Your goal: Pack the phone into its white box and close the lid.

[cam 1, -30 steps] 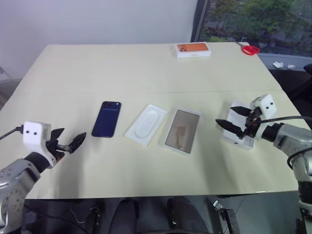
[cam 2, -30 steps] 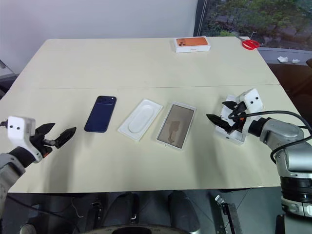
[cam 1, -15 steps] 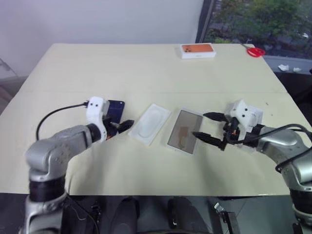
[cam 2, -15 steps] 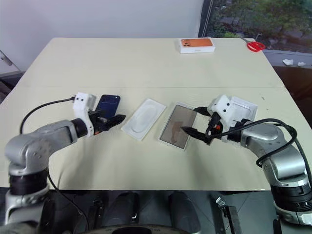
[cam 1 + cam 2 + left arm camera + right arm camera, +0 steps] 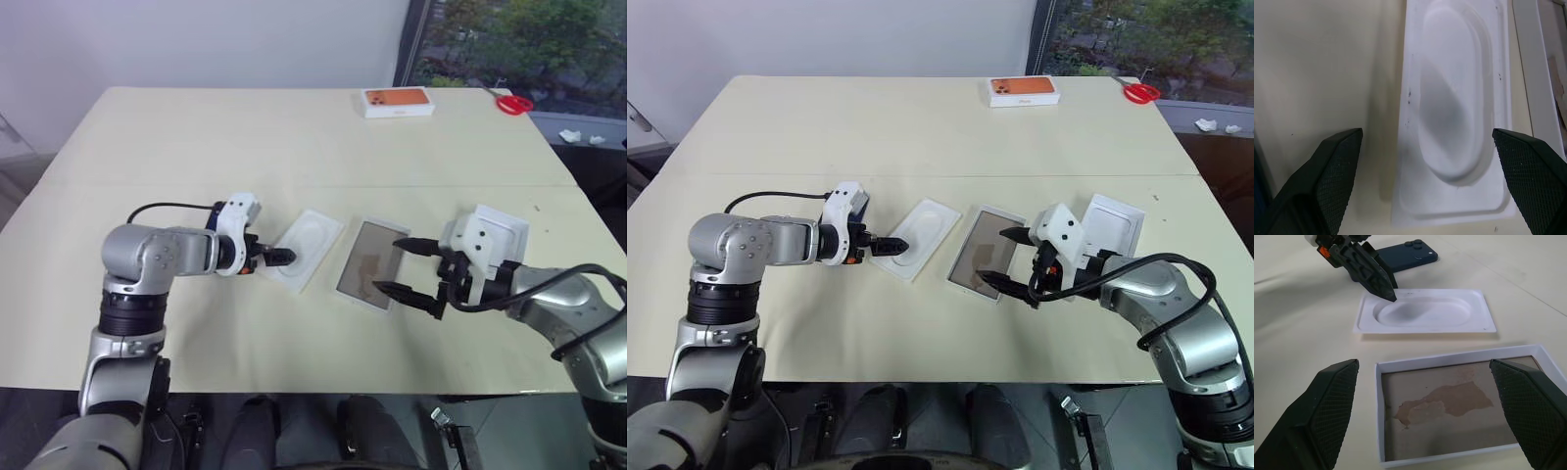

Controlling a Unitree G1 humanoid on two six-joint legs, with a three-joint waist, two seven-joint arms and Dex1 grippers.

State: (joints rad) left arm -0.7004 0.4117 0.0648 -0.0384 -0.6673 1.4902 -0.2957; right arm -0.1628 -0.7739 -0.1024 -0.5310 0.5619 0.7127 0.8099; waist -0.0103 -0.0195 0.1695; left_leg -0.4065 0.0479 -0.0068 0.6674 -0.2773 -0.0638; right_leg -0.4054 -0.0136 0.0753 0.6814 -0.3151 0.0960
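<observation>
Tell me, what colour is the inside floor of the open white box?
Tan-brown with a paler torn patch; the white box shows it best in the right wrist view.

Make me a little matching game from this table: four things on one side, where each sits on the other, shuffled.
Things:
1. white box
2. insert tray
3. red scissors
4. lid

Places:
A. far corner of the table
B. under the left gripper
C. before the right gripper
D. behind the right gripper

Pairs: 1-C, 2-B, 3-A, 4-D

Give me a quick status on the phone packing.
Left gripper open over the insert tray. Right gripper open at the white box, box empty. Phone on the table, behind the left gripper.
</observation>
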